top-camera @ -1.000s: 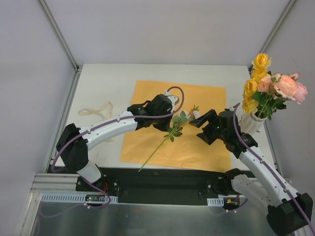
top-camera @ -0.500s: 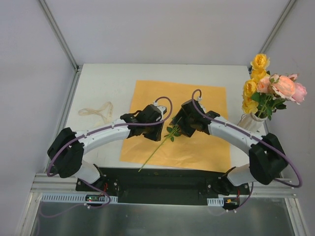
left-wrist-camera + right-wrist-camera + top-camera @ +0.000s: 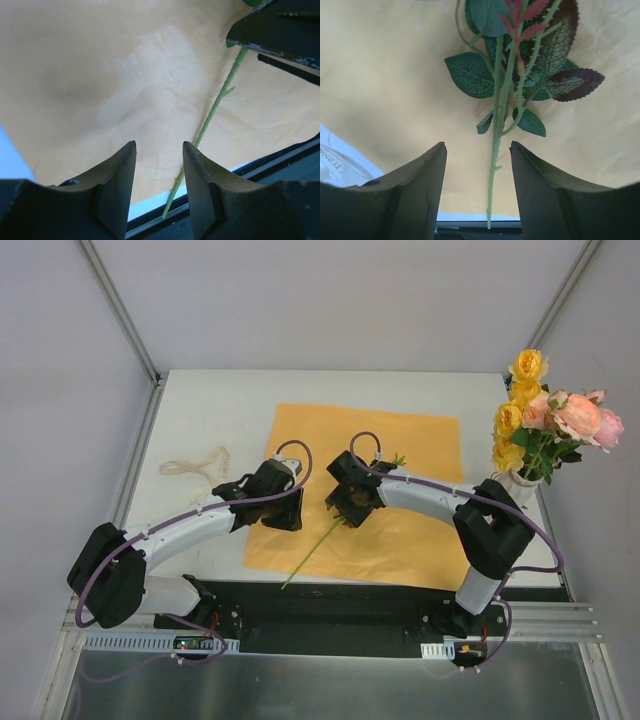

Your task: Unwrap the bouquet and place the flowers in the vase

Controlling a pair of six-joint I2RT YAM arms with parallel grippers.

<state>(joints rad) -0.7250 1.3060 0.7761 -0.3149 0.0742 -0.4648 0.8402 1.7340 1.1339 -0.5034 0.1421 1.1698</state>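
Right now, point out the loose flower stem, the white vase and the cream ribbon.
flower stem (image 3: 312, 553), top external view, bare lower stretch of the stem.
vase (image 3: 513, 486), top external view, white body under the rim.
ribbon (image 3: 185, 467), top external view, left part of the loop.

The flowers (image 3: 556, 416) are yellow and pink, the vase (image 3: 510, 492) white, the paper sheet (image 3: 420, 440) orange, the stem (image 3: 494, 150) green.

Flower stem (image 3: 494, 145) top past upper edge
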